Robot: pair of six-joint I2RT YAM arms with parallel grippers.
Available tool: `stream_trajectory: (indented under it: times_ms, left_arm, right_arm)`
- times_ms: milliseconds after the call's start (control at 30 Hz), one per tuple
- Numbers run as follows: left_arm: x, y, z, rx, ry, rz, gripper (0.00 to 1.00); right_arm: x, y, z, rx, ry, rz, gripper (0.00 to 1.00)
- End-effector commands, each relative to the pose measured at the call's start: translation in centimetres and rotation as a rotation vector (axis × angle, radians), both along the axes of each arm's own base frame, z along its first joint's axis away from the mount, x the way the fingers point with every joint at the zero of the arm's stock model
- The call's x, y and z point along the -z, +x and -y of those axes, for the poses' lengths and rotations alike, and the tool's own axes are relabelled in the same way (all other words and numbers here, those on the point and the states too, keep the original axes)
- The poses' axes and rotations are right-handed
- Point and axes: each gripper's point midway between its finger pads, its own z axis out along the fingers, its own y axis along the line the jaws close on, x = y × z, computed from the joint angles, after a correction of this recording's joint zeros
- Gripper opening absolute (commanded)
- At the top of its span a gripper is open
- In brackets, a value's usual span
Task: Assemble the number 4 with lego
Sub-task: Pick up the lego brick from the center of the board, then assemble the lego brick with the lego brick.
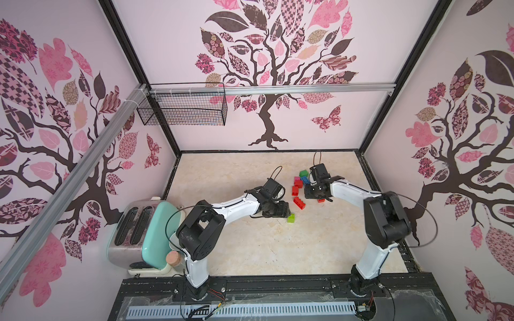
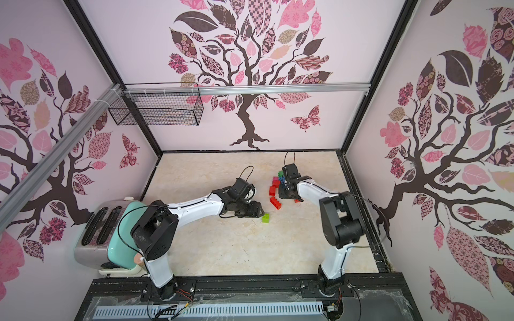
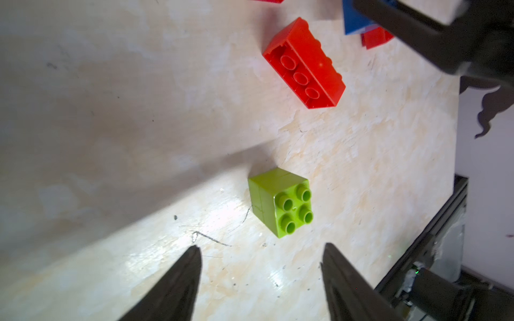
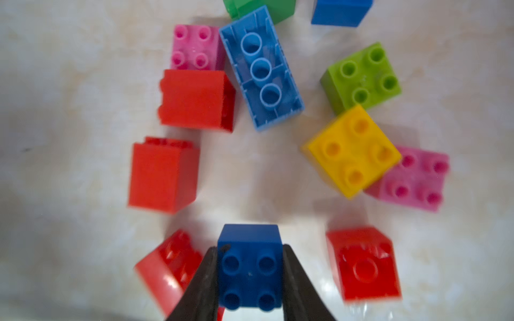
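Note:
A lone lime lego brick (image 3: 281,203) stands studs-up on the table, just ahead of my left gripper (image 3: 261,248). That gripper is open, with nothing between its fingertips. In both top views the lime brick (image 1: 291,218) (image 2: 266,218) sits right of the left gripper (image 1: 286,209). A long red brick (image 3: 304,65) lies on its side farther on. My right gripper (image 4: 250,247) is shut on a small dark blue brick (image 4: 250,266), held above the loose lego pile (image 1: 300,182). Below it lie red bricks (image 4: 164,173), a light blue long brick (image 4: 261,69), a yellow one (image 4: 353,151), pink and lime ones.
A mint and chrome toaster (image 1: 139,233) stands at the table's left front, with a cork-topped jar (image 1: 173,258) beside it. A wire basket (image 1: 183,108) hangs on the back rail. The black frame edge (image 3: 434,244) runs well away from the lime brick.

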Motion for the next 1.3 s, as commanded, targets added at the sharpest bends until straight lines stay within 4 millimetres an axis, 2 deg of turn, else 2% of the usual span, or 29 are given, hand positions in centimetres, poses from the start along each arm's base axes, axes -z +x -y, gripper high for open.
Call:
stream_trajectory:
  times_ms: [0, 100, 200, 300, 433, 567, 767, 967, 1133, 1267]
  left_arm:
    - [0.2, 0.0, -0.3, -0.006, -0.019, -0.019, 0.48]
    - [1.0, -0.2, 0.3, 0.012, -0.031, -0.057, 0.33]
    - [1.9, -0.5, 0.8, 0.025, -0.044, -0.105, 0.24]
    - [2.1, -0.6, 1.0, 0.029, -0.052, -0.12, 0.23]
    - [2.4, -0.9, 0.9, 0.028, -0.05, -0.132, 0.23]
    - [2.7, -0.9, 1.0, 0.032, -0.05, -0.139, 0.24]
    - [3.0, -1.0, 1.2, 0.037, -0.057, -0.149, 0.25]
    - [3.5, -1.1, 1.5, 0.044, -0.065, -0.169, 0.26]
    - [3.7, -1.2, 1.7, 0.049, -0.075, -0.181, 0.26]
    - [3.7, -1.3, 1.9, 0.055, -0.08, -0.186, 0.26]
  right_arm:
    - [-3.9, -4.3, -2.2, -0.02, 0.148, 0.015, 0.0]
    - [-3.4, -8.2, -4.1, -0.02, 0.19, -0.028, 0.0]
    - [-3.3, -9.6, -6.1, 0.031, 0.275, -0.038, 0.0]
    - [-2.8, -9.9, -7.2, 0.075, 0.275, -0.013, 0.0]
    - [-1.5, -9.7, -7.6, 0.115, 0.178, -0.026, 0.0]
    - [-0.6, -9.6, -8.2, 0.094, 0.165, -0.051, 0.0]
    - [0.2, -9.5, -8.3, 0.083, 0.141, -0.062, 0.0]
    - [1.7, -10.3, -8.6, 0.061, 0.122, -0.107, 0.0]
    - [2.1, -10.6, -8.7, 0.053, 0.113, -0.114, 0.0]
    - [3.1, -11.0, -8.1, 0.046, 0.021, -0.125, 0.0]
